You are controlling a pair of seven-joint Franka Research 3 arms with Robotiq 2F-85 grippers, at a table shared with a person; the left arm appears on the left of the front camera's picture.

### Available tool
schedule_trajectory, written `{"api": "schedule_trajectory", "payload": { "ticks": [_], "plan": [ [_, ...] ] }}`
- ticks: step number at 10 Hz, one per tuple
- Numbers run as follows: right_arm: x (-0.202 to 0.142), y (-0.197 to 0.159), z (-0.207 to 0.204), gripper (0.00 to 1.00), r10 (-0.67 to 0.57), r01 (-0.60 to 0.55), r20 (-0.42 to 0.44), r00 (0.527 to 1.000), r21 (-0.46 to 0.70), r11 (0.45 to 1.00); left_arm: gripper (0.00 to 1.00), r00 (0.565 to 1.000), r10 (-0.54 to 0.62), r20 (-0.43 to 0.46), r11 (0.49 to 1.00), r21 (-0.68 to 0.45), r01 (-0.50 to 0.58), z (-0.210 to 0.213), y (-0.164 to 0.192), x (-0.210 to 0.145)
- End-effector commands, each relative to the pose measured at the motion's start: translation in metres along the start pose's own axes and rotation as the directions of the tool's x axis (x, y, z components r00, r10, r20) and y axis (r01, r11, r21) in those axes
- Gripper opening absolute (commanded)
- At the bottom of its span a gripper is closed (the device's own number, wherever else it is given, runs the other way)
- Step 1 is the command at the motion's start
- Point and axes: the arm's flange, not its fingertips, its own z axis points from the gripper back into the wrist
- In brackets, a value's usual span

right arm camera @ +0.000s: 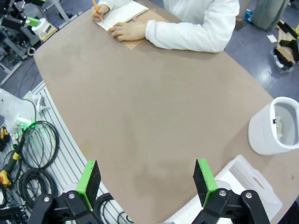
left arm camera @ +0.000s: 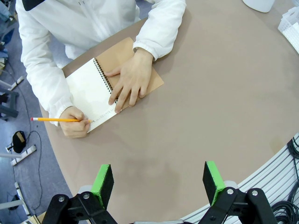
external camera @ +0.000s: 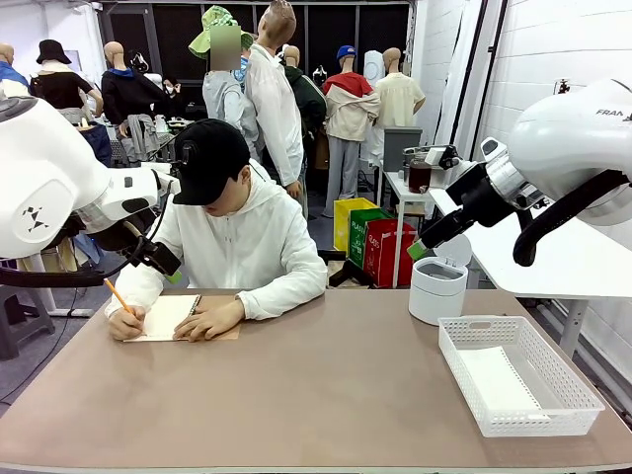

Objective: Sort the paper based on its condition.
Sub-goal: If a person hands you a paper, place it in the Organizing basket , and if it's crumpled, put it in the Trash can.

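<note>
Left gripper: jaws standing wide, holding nothing; notebook lying well ahead of them, a hand writing with pencil. Right gripper: jaws gaping wide, empty; paper lying in basket just beside them; right arm showing "FRAN".

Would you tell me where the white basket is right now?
Front view: the white basket sits on the table, near right, just before the round white bin.

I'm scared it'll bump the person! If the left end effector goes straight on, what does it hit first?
The left end effector would probably meet bare table, short of the notebook and the person's hand.
</note>
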Motion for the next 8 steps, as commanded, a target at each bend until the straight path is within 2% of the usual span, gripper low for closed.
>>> {"api": "schedule_trajectory", "payload": {
  "ticks": [1, 8],
  "plan": [
    [0.0018, 0.0023, -0.0013, 1.00, -0.013, 0.013, 0.007, 1.000, -0.014, 1.000, 1.00, 1.000, 0.004, 0.006, 1.000, -0.005, -0.004, 0.0000, 0.0009, 0.0000],
    [0.0018, 0.0023, -0.0013, 1.00, -0.013, 0.013, 0.007, 1.000, -0.014, 1.000, 1.00, 1.000, 0.004, 0.006, 1.000, -0.005, -0.004, 0.0000, 0.0009, 0.0000]
  ]
}}
